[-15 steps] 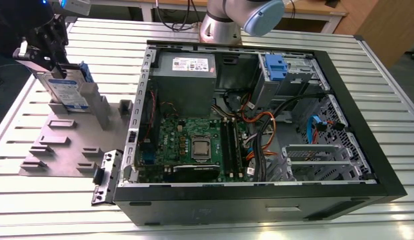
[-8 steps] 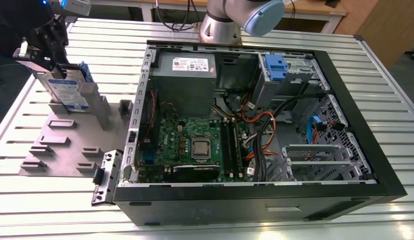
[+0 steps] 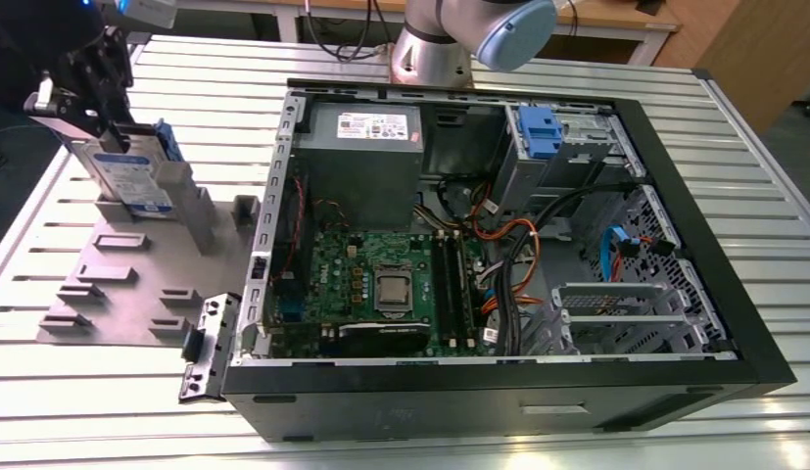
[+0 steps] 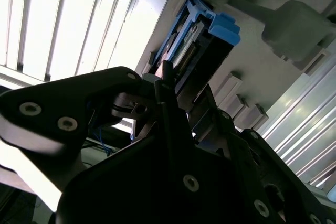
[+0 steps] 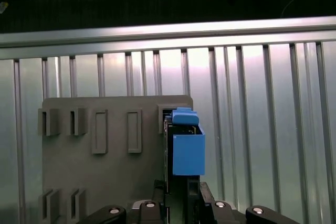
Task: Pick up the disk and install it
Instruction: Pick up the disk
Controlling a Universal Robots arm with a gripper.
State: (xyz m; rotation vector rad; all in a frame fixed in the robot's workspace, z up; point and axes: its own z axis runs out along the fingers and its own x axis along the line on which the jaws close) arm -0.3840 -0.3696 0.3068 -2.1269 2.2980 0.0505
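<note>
— Exterior view: where's the disk (image 3: 133,181)?
— On edge in a slot at the fixture plate's (image 3: 130,284) far edge, outside the case (image 3: 509,401). My pincer (image 3: 111,127) sits over its top. It's gripping the disk.
— Step?
— Pick-up, I judge. It needs a firm hold and a straight lift. The case's far-corner bay holds another blue carrier (image 3: 538,132).

No print is legible anywhere. A white-and-blue label (image 3: 133,184) lies on the face of the disk (image 3: 84,147), just below the gripper (image 3: 112,132); its lines of print are too small to make out. A white sticker (image 3: 373,125) with small coloured marks sits on top of the grey power-supply box (image 3: 358,171), well apart from the gripper toward the exterior view's right, inside the computer case (image 3: 509,401); its text cannot be read either.
</note>
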